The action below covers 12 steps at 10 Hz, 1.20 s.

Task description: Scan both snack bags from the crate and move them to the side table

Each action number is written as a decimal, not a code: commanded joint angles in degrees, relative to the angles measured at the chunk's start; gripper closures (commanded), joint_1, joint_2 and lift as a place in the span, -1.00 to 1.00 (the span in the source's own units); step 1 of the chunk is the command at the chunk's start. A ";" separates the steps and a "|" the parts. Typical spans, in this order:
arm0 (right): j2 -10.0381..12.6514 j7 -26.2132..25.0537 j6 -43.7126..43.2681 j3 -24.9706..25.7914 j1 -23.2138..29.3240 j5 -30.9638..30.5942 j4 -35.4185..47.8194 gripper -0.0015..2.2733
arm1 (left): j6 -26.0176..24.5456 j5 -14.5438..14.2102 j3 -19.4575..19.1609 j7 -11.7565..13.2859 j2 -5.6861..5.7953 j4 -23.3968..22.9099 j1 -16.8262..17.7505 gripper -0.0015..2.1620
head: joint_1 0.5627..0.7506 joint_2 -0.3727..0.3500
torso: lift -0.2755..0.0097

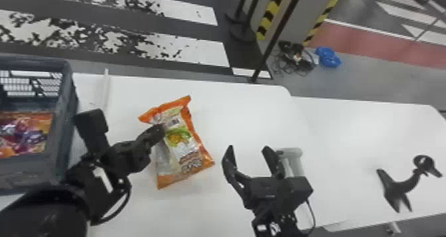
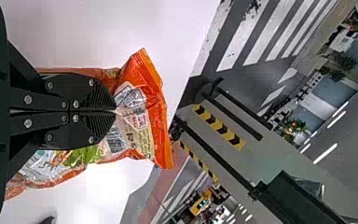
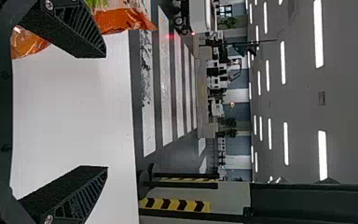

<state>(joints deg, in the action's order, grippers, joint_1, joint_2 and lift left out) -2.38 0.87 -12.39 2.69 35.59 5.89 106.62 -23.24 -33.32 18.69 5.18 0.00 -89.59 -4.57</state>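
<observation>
The left claw [image 1: 161,129] is pinching the orange bag [image 1: 185,150] over the table [image 1: 232,113], close to its far edge. The right claw [image 1: 247,148] is spread wide, beside the bag. The other bag [image 1: 25,133] lies in the crate [image 1: 64,120], off to the left.

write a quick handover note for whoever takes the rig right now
Left gripper: shut on the orange bag, over the white table.
Right gripper: open and empty, to the right of that bag.
Second bag: in the crate, at the far left.
Done: orange bag is out of the crate and gripped. Whether it has been scanned, I can't tell.
Left: scan the orange bag if needed and set it on the side table, then the same for the second bag.
</observation>
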 commanded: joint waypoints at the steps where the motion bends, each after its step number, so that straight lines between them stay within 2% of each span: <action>1: -0.08 0.01 0.05 0.04 0.09 0.00 0.08 -0.94 | 0.25 0.01 1.96 0.97 -0.15 2.93 1.14 0.98 | 0.41 -0.94 | 0.41; 2: -0.08 0.01 0.05 -0.05 0.09 0.00 0.08 -0.94 | 0.25 0.19 2.93 3.52 -0.15 3.81 1.49 0.92 | 0.41 -0.94 | 0.41; 3: -0.08 0.01 0.05 -0.05 0.09 0.00 0.08 -0.94 | 0.25 0.98 3.98 5.80 -0.15 3.37 1.49 0.16 | 0.41 -0.94 | 0.41; 4: -0.08 0.01 0.05 -0.05 0.09 0.09 0.08 -0.94 | 0.25 1.42 4.33 5.89 -0.15 2.31 1.14 -0.95 | 0.41 -0.94 | 0.41; 5: -0.17 -0.08 0.05 0.04 0.18 0.09 0.08 -0.94 | 0.07 2.12 4.24 5.19 -0.15 0.47 0.26 -1.00 | 0.41 -0.94 | 0.41; 6: -0.25 0.01 0.05 0.21 0.27 0.18 0.08 -0.94 | -0.10 3.18 3.72 4.48 -0.15 -1.82 -1.23 -0.97 | 0.41 -0.94 | 0.41; 8: -0.25 0.01 0.05 0.21 0.27 0.44 0.08 -0.94 | -0.81 5.20 1.61 1.76 -0.15 -9.99 -5.62 -0.97 | 0.41 -0.94 | 0.41; 10: -0.17 0.01 0.05 0.12 0.27 0.35 0.08 -0.94 | -1.68 12.23 -1.56 0.26 -0.15 -22.21 -11.95 -0.97 | 0.41 -0.94 | 0.41; 12: -0.25 0.01 0.05 -0.14 0.01 0.35 -0.01 -0.93 | -1.86 17.85 -5.77 0.26 -0.15 -32.05 -17.14 -0.97 | 0.41 -0.94 | 0.41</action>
<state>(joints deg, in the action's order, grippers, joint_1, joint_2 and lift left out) -2.59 0.88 -12.34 2.60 35.71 6.26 106.66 -25.07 -16.89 14.22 5.45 0.00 -119.01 -20.29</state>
